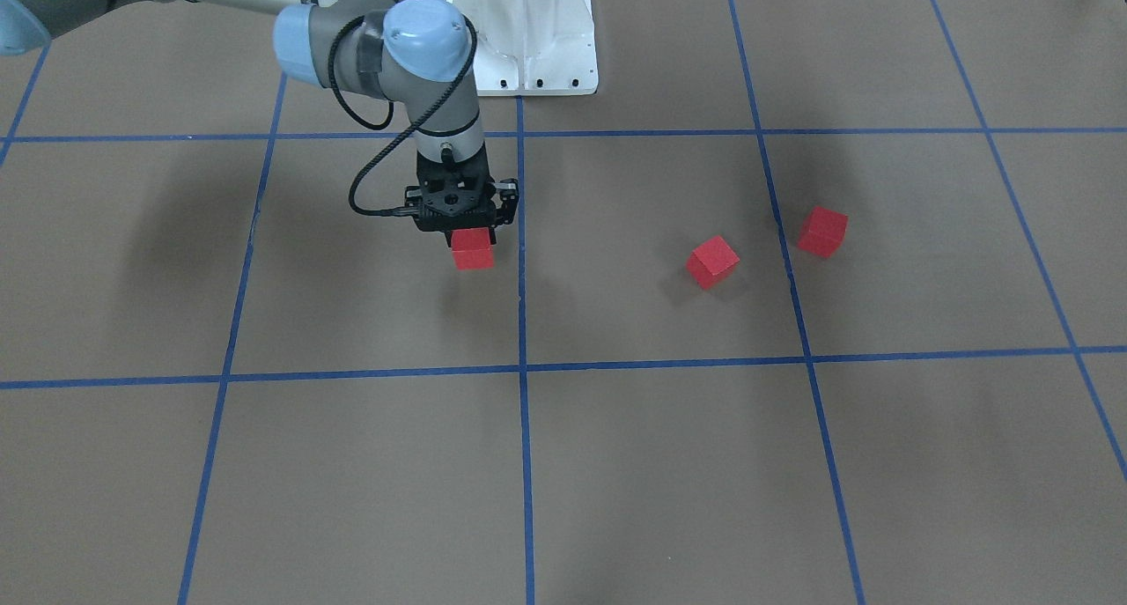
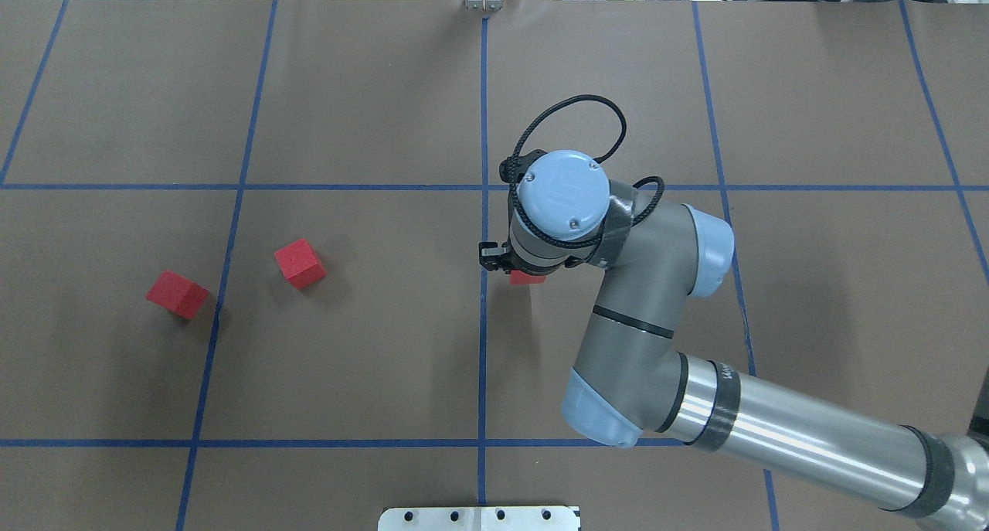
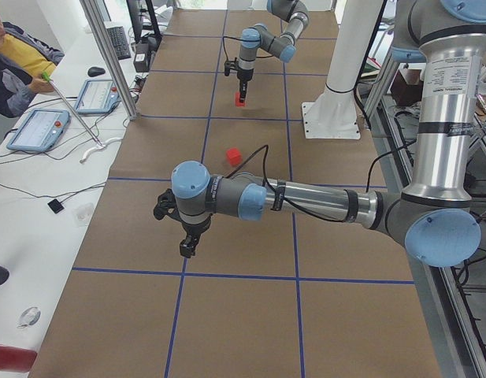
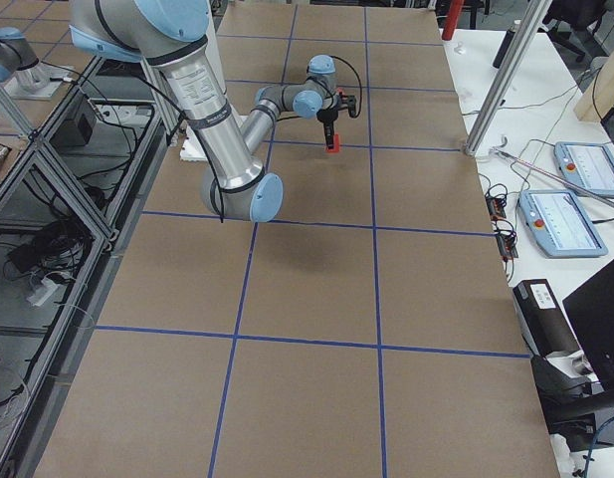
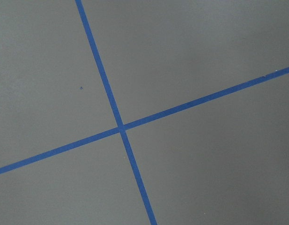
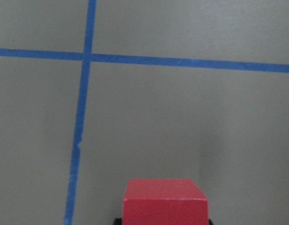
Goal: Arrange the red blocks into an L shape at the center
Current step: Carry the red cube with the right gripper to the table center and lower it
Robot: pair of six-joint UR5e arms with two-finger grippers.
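My right gripper [image 1: 473,235] is shut on one red block [image 1: 473,249], held just above the brown surface, close to the vertical blue tape line [image 1: 521,261] of the center. From overhead, the wrist covers most of that block [image 2: 528,278]. The right wrist view shows it [image 6: 165,201] at the bottom edge. Two more red blocks [image 2: 300,263] [image 2: 178,294] lie loose on the robot's left side, either side of a tape line. My left gripper [image 3: 187,246] hangs over the table away from them; whether it is open or shut I cannot tell.
The white robot base plate [image 1: 528,33] stands at the table's edge on the center line. A person [image 3: 18,55] sits at a side bench with tablets [image 3: 38,130] beyond the table. A metal post [image 3: 109,55] stands at that edge.
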